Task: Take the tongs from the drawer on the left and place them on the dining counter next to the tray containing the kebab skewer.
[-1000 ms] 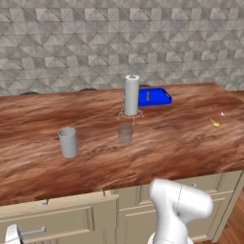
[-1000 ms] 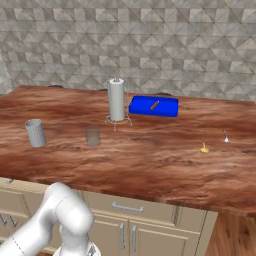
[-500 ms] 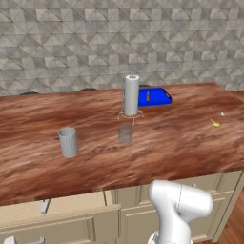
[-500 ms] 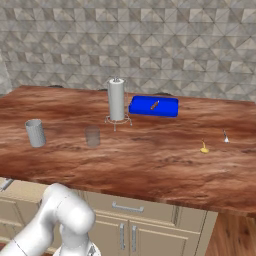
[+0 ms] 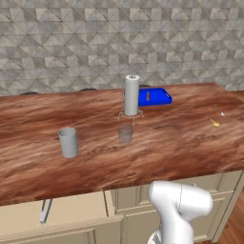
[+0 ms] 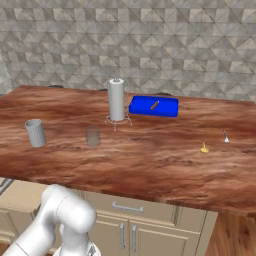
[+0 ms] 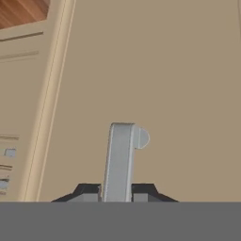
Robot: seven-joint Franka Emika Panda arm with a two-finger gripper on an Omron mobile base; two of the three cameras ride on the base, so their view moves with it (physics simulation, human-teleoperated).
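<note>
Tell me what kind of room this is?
Most likely a kitchen, rendered: a long wood-grain dining counter over beige cabinets, a grey tiled wall behind, and a paper-towel-style roll beside a blue tray.

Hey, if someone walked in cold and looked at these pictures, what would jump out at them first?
Probably the bright blue tray at the back of the reddish-brown dining counter, with a small orange kebab skewer in it. A tall paper towel roll stands just left of it. Below the counter's front edge, the drawer is open with the tongs inside.
</note>
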